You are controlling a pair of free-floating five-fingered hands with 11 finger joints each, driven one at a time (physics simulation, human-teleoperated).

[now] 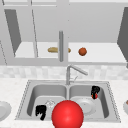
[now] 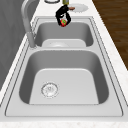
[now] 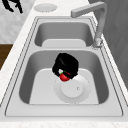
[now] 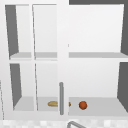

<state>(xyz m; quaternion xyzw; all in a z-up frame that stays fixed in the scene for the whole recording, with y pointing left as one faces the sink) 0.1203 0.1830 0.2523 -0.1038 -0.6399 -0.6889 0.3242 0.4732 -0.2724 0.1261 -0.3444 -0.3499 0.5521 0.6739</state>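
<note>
Curling its fingers round a small red strawberry [image 3: 64,77], the right hand [image 3: 65,64] holds it in the air above the white plate [image 3: 80,93] lying in the sink's right basin [image 1: 105,100]; the fruit has not been set down yet. The left hand [image 1: 41,111], fingers loosely hanging, floats out in front of the counter, clear of the sink, beside a big red ball [image 1: 67,114].
</note>
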